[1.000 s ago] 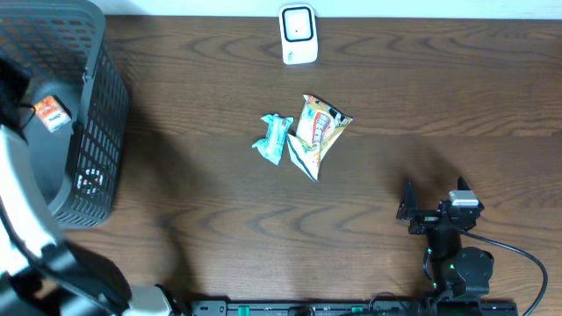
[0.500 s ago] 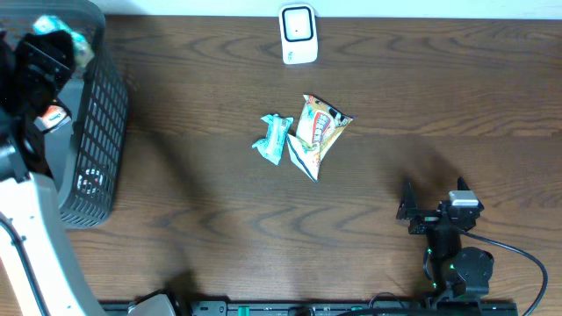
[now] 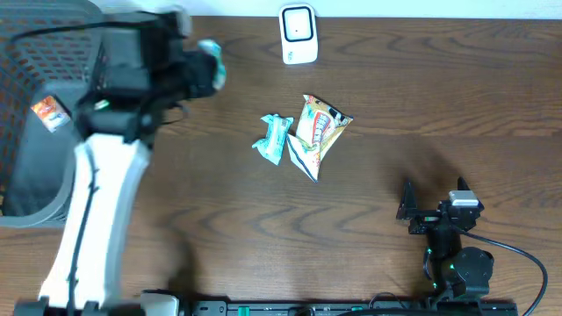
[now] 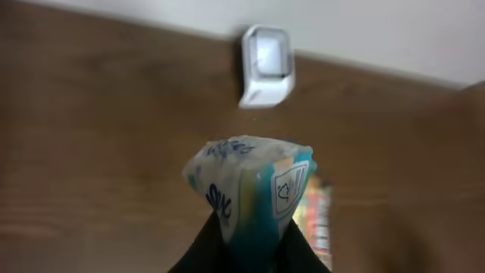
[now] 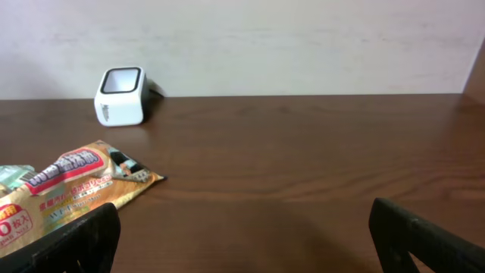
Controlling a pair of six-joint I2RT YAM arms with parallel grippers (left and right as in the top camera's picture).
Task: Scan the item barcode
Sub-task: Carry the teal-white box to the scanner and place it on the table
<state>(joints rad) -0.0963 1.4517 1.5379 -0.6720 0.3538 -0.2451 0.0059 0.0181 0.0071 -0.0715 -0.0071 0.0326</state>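
While our left gripper (image 4: 252, 249) pinches the crinkly teal packet (image 4: 254, 182), we see its long axis pointing toward the boxy white scanner (image 4: 267, 67); right gripper (image 5: 246, 235) gapes.

I see a dark, satin wood-grain desk (image 3: 457, 96), smooth white plastic scanner (image 3: 298, 34), glossy crinkled film packet (image 4: 254, 189), and black plastic mesh basket (image 3: 39, 48).

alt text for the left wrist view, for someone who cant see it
The left gripper is shut on a small teal and white packet, held above a dark wooden table. Ahead, near the table's far edge, stands a white barcode scanner. A strip of an orange snack bag shows behind the packet.
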